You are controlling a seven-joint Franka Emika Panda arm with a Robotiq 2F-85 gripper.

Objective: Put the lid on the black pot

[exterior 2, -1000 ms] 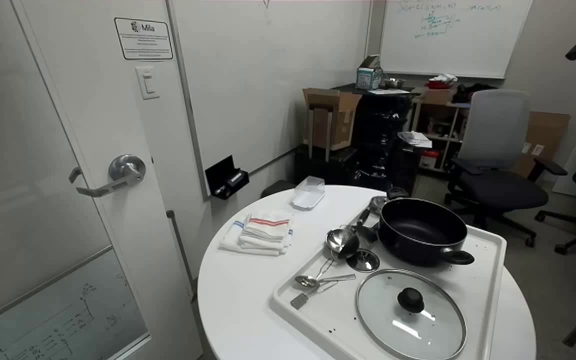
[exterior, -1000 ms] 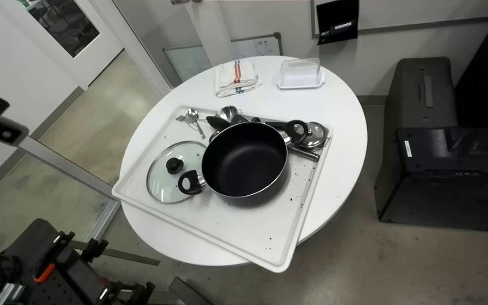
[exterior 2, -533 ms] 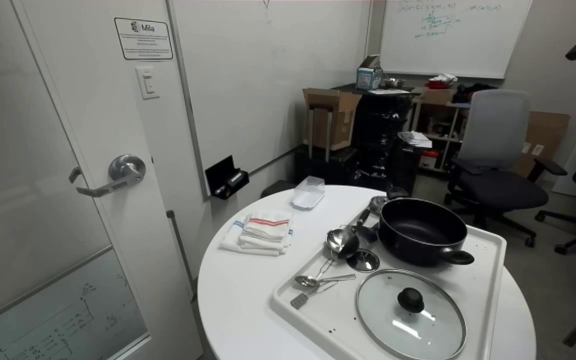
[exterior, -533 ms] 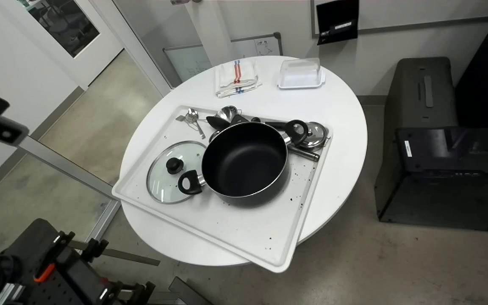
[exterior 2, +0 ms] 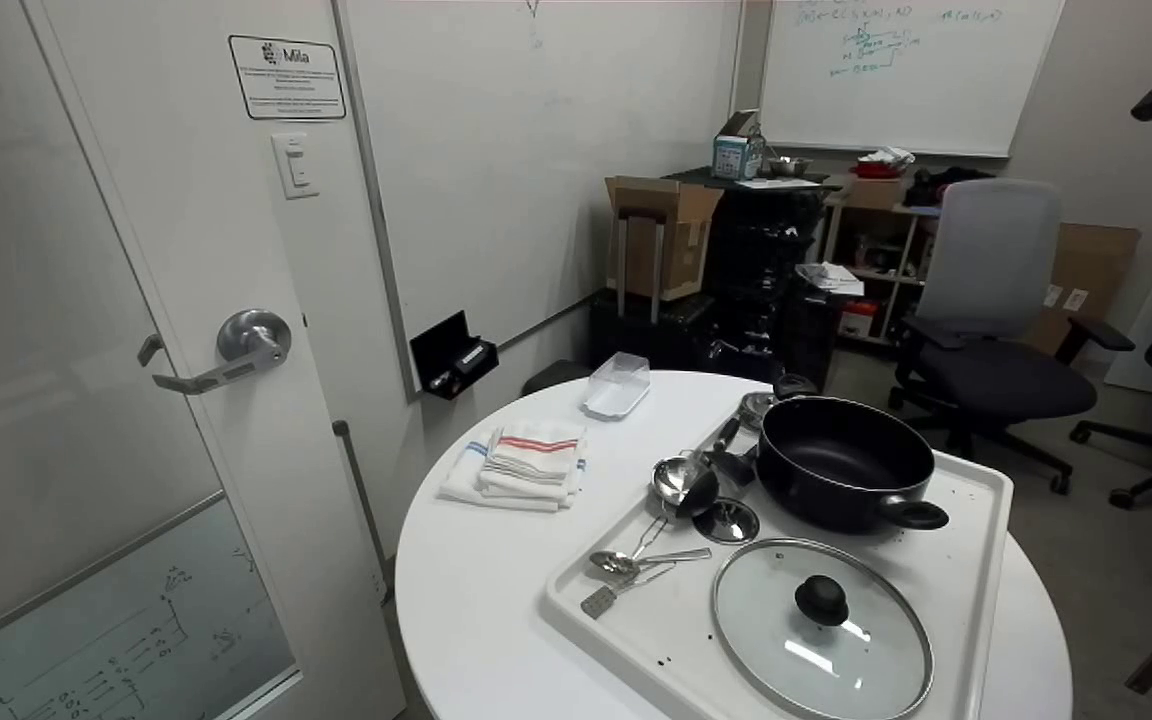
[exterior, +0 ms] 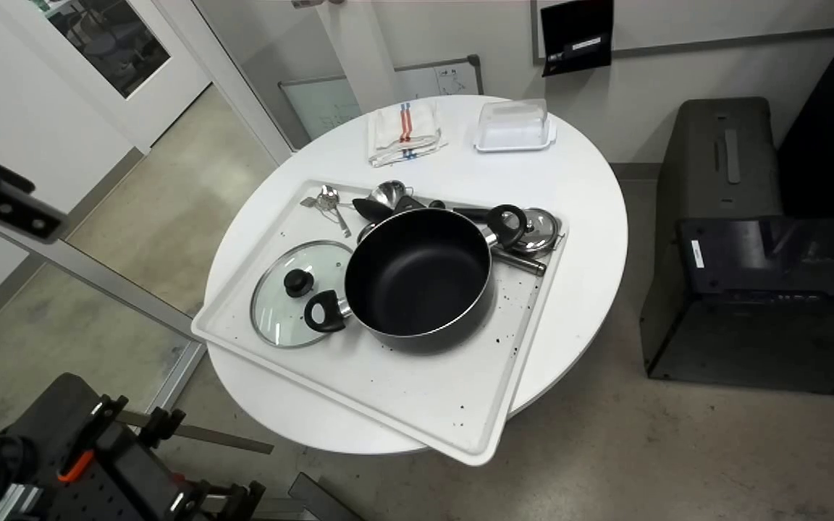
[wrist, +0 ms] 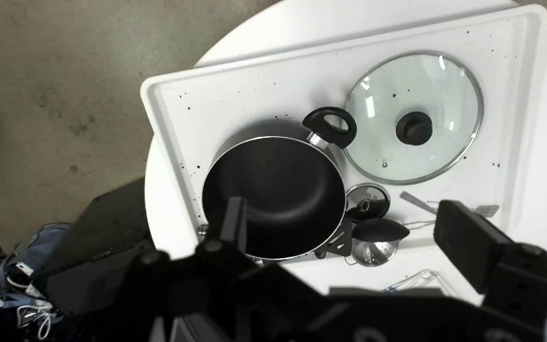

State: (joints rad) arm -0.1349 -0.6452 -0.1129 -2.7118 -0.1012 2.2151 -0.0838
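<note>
We see the gripper, jaws spread wide, well apart from the lid, which lies on the tray beside the pot.

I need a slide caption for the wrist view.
Beyond the open gripper, an uncovered black pot sits beside the glass lid on a white tray.

Office-type room, white rectangular whiteboard with green handwriting beyond the round white counter, grey-backed black swivel chair and pale open shelving behind it, rectangular white "Mila" sign left of it in an exterior view
</note>
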